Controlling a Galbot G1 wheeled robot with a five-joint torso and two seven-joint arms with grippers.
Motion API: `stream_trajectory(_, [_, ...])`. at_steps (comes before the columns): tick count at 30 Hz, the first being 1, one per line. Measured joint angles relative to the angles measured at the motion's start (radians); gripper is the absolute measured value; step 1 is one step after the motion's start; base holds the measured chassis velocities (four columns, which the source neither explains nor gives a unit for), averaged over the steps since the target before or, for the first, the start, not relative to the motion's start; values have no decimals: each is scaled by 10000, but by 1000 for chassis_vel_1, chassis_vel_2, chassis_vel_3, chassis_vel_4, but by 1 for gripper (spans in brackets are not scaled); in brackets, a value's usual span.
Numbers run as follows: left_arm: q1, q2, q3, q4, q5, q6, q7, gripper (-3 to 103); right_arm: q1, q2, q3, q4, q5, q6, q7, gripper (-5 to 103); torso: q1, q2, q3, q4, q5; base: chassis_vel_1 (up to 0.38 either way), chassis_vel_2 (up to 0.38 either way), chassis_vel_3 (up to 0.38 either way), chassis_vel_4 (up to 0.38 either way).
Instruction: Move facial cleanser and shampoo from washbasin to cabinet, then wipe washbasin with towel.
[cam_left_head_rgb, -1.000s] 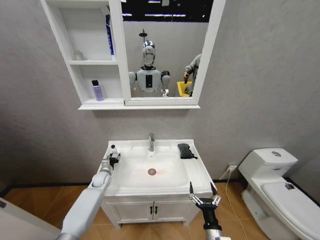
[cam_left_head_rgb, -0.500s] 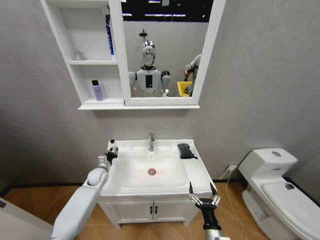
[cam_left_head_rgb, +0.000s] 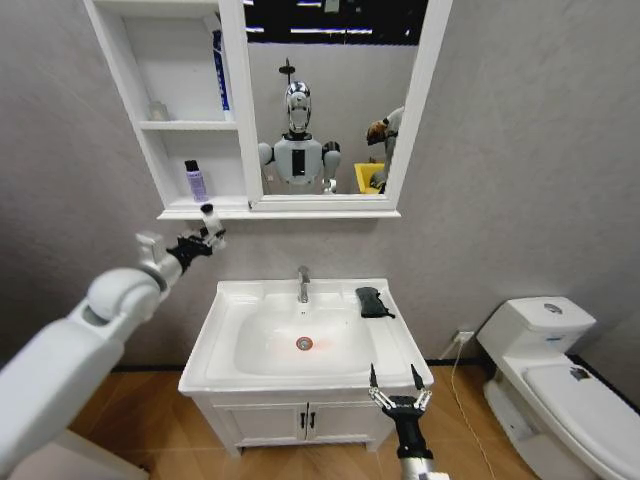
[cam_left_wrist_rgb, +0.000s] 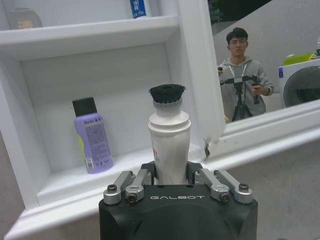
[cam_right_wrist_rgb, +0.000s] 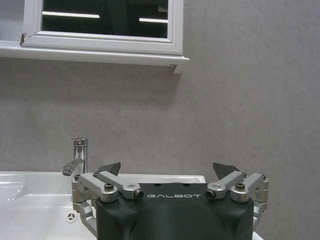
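My left gripper (cam_left_head_rgb: 205, 234) is shut on a white facial cleanser tube with a black bristle cap (cam_left_head_rgb: 211, 217) (cam_left_wrist_rgb: 170, 135). It holds the tube upright just in front of the lowest shelf of the white cabinet (cam_left_head_rgb: 193, 209). A purple shampoo bottle (cam_left_head_rgb: 195, 181) (cam_left_wrist_rgb: 92, 136) stands on that shelf, beside and behind the tube. Below is the washbasin (cam_left_head_rgb: 213, 352), and the dark towel (cam_left_head_rgb: 372, 301) lies on its back right rim. My right gripper (cam_left_head_rgb: 397, 384) (cam_right_wrist_rgb: 167, 172) hangs open at the basin's front right corner, holding nothing.
A chrome tap (cam_left_head_rgb: 302, 284) (cam_right_wrist_rgb: 77, 157) stands at the basin's back centre. The mirror (cam_left_head_rgb: 320, 100) adjoins the shelves on the right. A blue item (cam_left_head_rgb: 219, 70) stands on the upper shelf. A white toilet (cam_left_head_rgb: 550, 370) sits to the right. The vanity doors are below.
My left arm has lifted the cleanser tube from the basin's left rim up to the lowest cabinet shelf. The right gripper has barely moved.
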Motion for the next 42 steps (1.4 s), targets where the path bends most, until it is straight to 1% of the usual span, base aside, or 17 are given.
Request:
stream_trajectory(3, [-2267,18,1250,1290,-866,541,51,32,-69,-33,52,-6,21,102,64,100,1,-1,0,0,-3,0,0,0,0])
stream_trajectory(4, [-2267,18,1250,1290,-866,541,51,32,-69,-33,52,-6,21,102,64,100,1,-1,0,0,-3,0,0,0,0])
stream_trajectory(6, [-3466,-206,1970,1957,-1397,741,-97,32,-75,-43,52,-37,26,135,82,100,1,-1,0,0,0,0,0,0,0])
stream_trajectory(7, [-3466,-206,1970,1957,-1397,741,-97,32,-75,-43,52,-37,26,135,82,100,1,-1,0,0,0,0,0,0,0])
stream_trajectory(9, [-4376,-523,2607,2430,-1785,946,-215,32,-31,-13,49,-37,30,137,87,100,2,-1,0,0,-1,0,0,0,0])
stream_trajectory(12, [-4595,-636,2798,2533,-1863,999,-271,32,-10,3,46,-37,34,137,87,100,2,-1,1,0,0,0,0,0,0])
stream_trajectory(14, [-5140,-1022,3353,2924,-1951,1127,-414,31,32,24,47,-71,59,138,94,100,1,-1,1,1,0,0,0,0,0])
stream_trajectory(15, [-5140,-1022,3353,2924,-1951,1127,-414,31,32,24,47,-71,59,138,94,100,1,-1,1,1,0,0,0,0,0])
stream_trajectory(18, [-5566,-1598,3888,3592,-1706,1145,-429,30,68,29,93,-123,164,158,122,100,2,-1,1,0,0,0,0,0,0])
stream_trajectory(19, [-5566,-1598,3888,3592,-1706,1145,-429,30,68,29,93,-123,164,158,122,100,2,-1,1,0,0,0,0,0,0])
stream_trajectory(20, [-5704,-1853,4078,3912,-1442,1145,-301,30,93,20,137,-150,217,169,135,100,3,-1,1,0,1,0,0,0,0])
stream_trajectory(21, [-5704,-1853,4078,3912,-1442,1145,-301,30,93,20,137,-150,217,169,135,100,3,-1,1,0,1,0,0,0,0])
stream_trajectory(23, [-5900,-2259,4322,4456,-1021,1145,-111,30,126,-20,198,-185,313,176,148,100,3,-2,2,0,1,0,0,0,0])
stream_trajectory(24, [-5900,-2259,4322,4456,-1021,1145,-111,30,126,-20,198,-185,313,176,148,100,3,-2,2,0,1,0,0,0,0])
stream_trajectory(26, [-5991,-2541,4401,4856,-706,1140,24,30,146,-45,230,-203,379,179,154,100,3,-2,2,-1,1,0,0,0,0])
stream_trajectory(34, [-5959,-2677,4322,5354,-90,1118,239,30,198,-93,267,-318,440,196,163,100,3,-2,1,2,0,0,0,0,0])
stream_trajectory(42, [-5812,-2558,4158,5338,-1,1103,231,30,261,-80,247,-343,429,161,161,100,3,-2,0,2,-1,0,0,0,0])
